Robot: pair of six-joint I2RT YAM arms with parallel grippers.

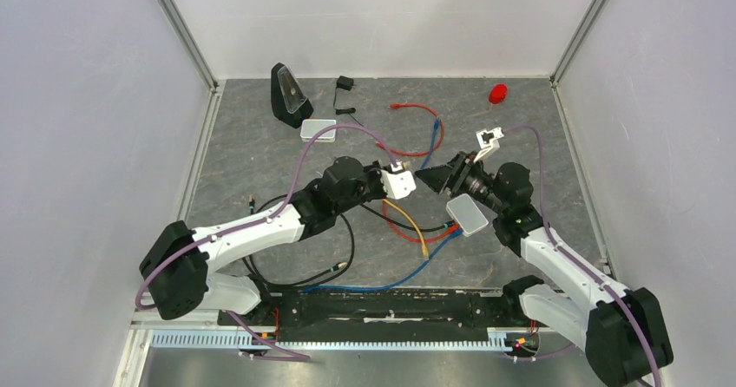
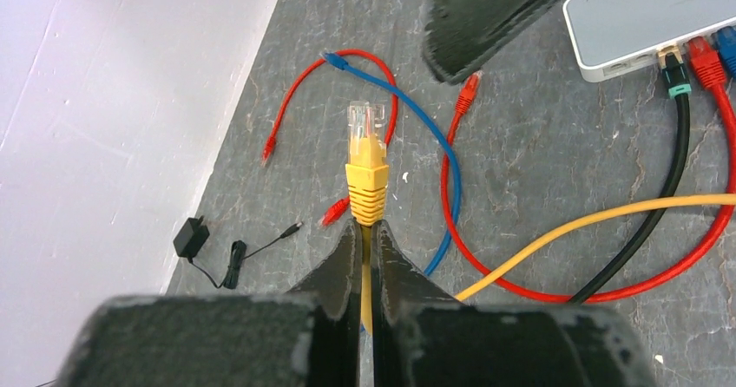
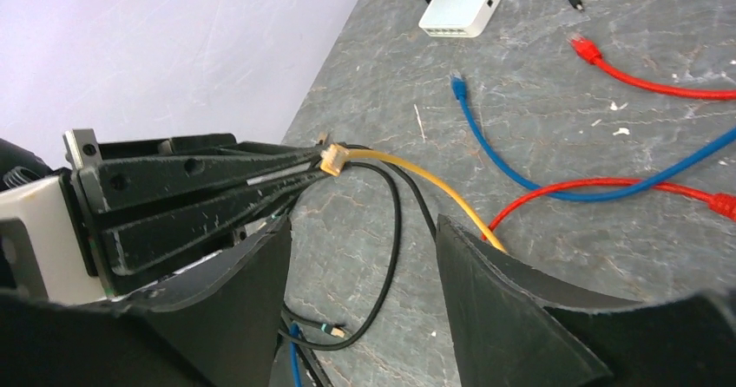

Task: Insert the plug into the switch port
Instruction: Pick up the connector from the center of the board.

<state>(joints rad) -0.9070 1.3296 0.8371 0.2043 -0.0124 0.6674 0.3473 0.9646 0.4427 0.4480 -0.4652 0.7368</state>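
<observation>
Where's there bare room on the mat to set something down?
Left side, between the black wedge device and the left arm; far-right corner, beside the red object. Crowded centre: cables, the switch, right gripper, left gripper shut on the yellow plug.

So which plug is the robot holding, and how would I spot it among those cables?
Follow the left arm across the grey table to its tool. The plug it is shut on pokes out ahead: clear-tipped with a yellow boot, unlike the loose red plug and blue plug lying beyond.
</observation>
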